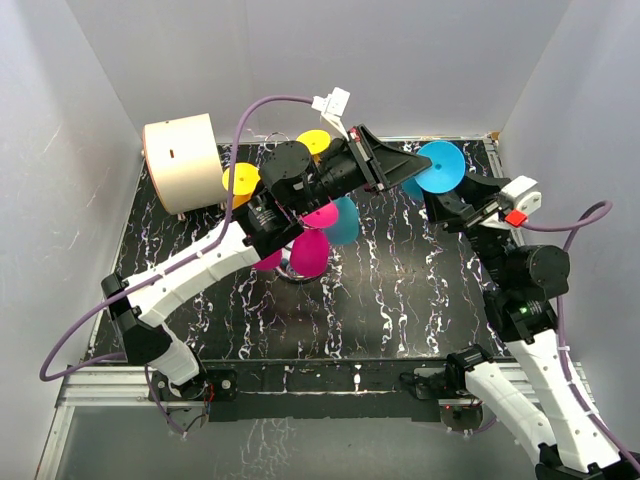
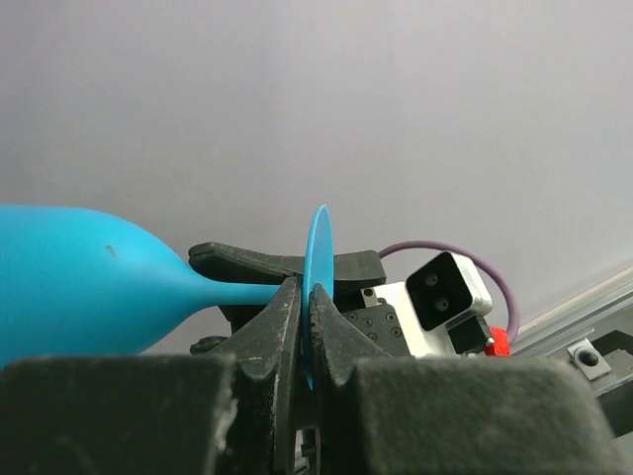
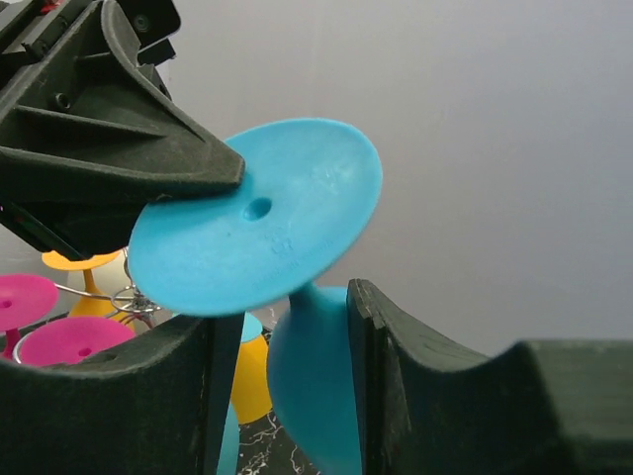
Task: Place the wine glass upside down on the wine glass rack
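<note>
Blue wine glass (image 3: 257, 228) is held in the air, its flat foot nipped edge-on between the closed fingers of the left gripper (image 2: 305, 297). Right gripper (image 3: 292, 317) straddles the neck of the bowl just behind the foot, jaws parted, with a gap on one side. Wine glass rack (image 3: 127, 296) stands below and to the left of both grippers, well apart, bearing pink glasses (image 3: 69, 341) and yellow glasses (image 3: 84, 259).

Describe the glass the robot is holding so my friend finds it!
Find the black marbled table, then look above its far right part. The sky-blue wine glass there is the only one off the wire rack, held in mid-air.
</note>
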Controlling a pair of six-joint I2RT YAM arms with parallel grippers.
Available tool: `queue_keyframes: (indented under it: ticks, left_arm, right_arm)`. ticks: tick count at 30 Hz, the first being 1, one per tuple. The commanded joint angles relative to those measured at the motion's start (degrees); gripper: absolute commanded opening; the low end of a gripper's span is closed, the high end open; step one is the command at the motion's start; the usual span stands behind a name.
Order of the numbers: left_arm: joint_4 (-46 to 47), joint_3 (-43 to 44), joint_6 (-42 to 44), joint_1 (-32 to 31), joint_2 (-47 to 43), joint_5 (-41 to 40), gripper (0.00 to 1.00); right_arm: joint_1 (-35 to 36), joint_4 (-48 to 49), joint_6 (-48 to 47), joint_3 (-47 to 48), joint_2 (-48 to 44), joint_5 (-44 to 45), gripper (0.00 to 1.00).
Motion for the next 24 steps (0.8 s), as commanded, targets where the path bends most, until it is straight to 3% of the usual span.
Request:
queue_keyframes:
  ticks: [1,10,24]
  left_arm:
    - [6.0,1.6,1.7,0.6,-1.8,-0.1,0.0]
    - [6.1,5.0,-0.1,4.0,0.7,1.9,0.0]
    - [2.6,12.3,-8.4,16.1,6.7,8.3,0.0]
  right_arm:
    - [0.3,-0.6,2.9,-0.2,-2.5,4.1,0.47]
    - [0.3,-5.7,4.6,-2.4,-7.5,8.2,0.64]
    - [0.3,-9.4,11.8,-2.0,-14.5,10.4,0.69]
